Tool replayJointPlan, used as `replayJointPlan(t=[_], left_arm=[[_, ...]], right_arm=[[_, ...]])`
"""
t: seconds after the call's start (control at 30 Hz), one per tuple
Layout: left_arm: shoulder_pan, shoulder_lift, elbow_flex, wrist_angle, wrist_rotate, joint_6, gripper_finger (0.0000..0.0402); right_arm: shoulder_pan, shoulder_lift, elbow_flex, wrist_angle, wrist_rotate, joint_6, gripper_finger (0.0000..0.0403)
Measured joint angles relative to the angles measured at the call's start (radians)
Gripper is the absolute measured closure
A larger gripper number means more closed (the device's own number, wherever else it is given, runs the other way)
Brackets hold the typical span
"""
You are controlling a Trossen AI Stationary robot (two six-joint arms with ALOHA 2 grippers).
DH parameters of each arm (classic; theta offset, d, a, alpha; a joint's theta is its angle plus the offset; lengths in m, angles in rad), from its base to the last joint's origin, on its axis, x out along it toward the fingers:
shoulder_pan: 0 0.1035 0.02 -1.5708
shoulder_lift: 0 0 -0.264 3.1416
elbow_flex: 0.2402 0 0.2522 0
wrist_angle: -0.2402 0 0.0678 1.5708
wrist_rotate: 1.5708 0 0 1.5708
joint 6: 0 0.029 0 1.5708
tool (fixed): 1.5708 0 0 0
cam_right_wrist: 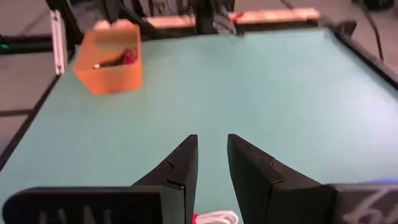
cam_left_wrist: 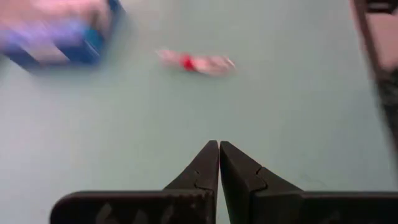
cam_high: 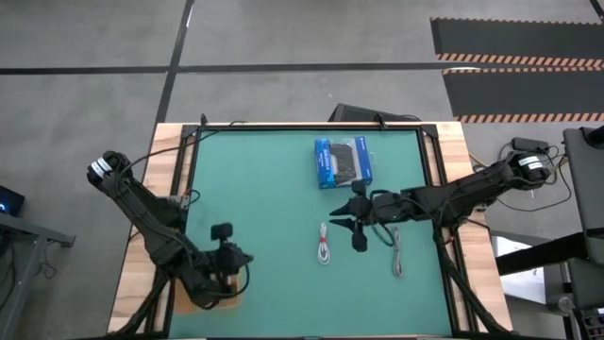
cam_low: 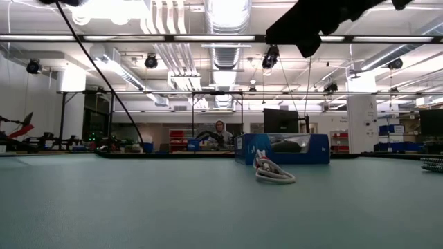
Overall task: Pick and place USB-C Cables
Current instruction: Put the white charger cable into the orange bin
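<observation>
A white USB-C cable (cam_high: 325,244), bundled with a red tie, lies on the green mat near its middle; it also shows in the low view (cam_low: 274,173) and the left wrist view (cam_left_wrist: 196,62). A grey cable (cam_high: 396,251) lies to its right. My right gripper (cam_right_wrist: 211,138) hovers open just above and to the right of the white cable (cam_right_wrist: 214,218), with nothing between its fingers. My left gripper (cam_left_wrist: 219,146) is shut and empty, raised near the table's near left corner (cam_high: 243,257). An orange bin (cam_right_wrist: 109,59) holds something red and something dark.
A blue-and-black packaged box (cam_high: 343,162) lies at the far middle of the mat, beyond the white cable. The orange bin (cam_high: 203,293) stands at the near left corner, partly under my left arm. A black frame (cam_high: 311,126) borders the mat.
</observation>
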Motion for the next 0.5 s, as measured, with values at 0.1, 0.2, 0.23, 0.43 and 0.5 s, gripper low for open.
replayJointPlan(t=[0.1, 0.2, 0.23, 0.43, 0.5], left_arm=[[0.048, -0.007, 0.006, 0.02, -0.064, 0.15, 0.0401], [0.1, -0.01, 0.001, 0.067, -0.065, 0.307, 0.0401], [0.118, -0.011, -0.002, 0.085, -0.061, 0.357, 0.0401], [0.196, -0.01, -0.016, 0.158, -0.027, 0.624, 0.0401], [0.213, -0.01, -0.02, 0.169, -0.028, 0.69, 0.0401]], right_arm=[[-0.006, 0.037, 0.09, -0.128, -0.001, 0.035, 0.0326], [-0.008, 0.083, 0.182, -0.258, -0.002, 0.088, 0.0326], [-0.008, 0.098, 0.21, -0.31, -0.003, 0.115, 0.0326], [-0.008, 0.206, 0.347, -0.57, -0.013, 0.309, 0.0335], [-0.008, 0.248, 0.381, -0.631, -0.021, 0.391, 0.0339]])
